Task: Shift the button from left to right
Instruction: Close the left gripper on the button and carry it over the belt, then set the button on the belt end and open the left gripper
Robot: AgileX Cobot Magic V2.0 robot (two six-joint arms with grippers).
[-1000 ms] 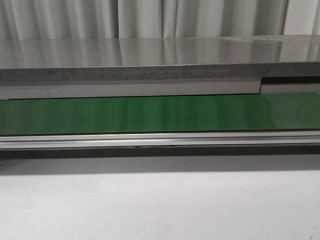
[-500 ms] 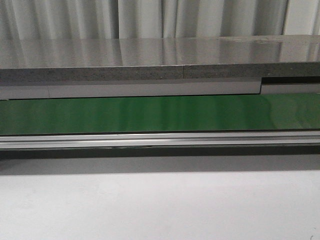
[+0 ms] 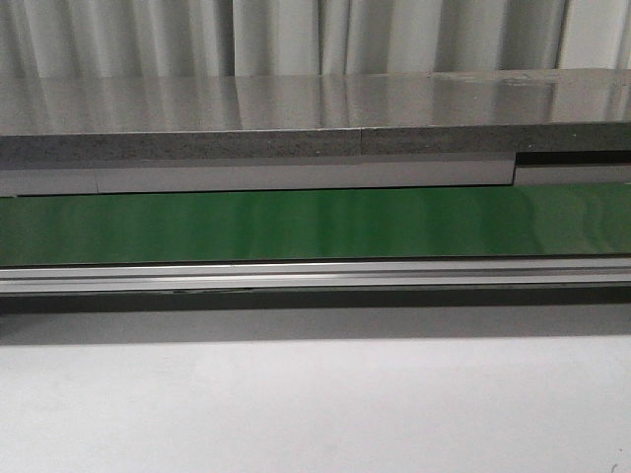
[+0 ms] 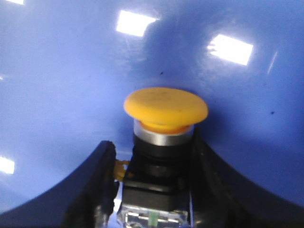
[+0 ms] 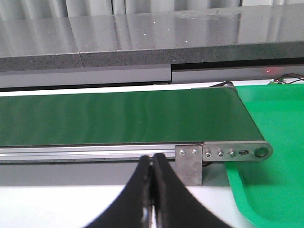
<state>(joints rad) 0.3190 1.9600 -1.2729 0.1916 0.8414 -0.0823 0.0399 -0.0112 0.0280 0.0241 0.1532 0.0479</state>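
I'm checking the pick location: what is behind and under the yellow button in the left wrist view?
Behind the button is a glossy blue surface. The button's body and the left claw cover whatever is underneath.

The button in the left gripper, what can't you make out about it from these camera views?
- Front view: button and both grippers lie outside the frame; the green belt shows.
- Left wrist view: the button base is cut off by the edge; black fingers cover its sides.
- What the blue surface is stays unclear.
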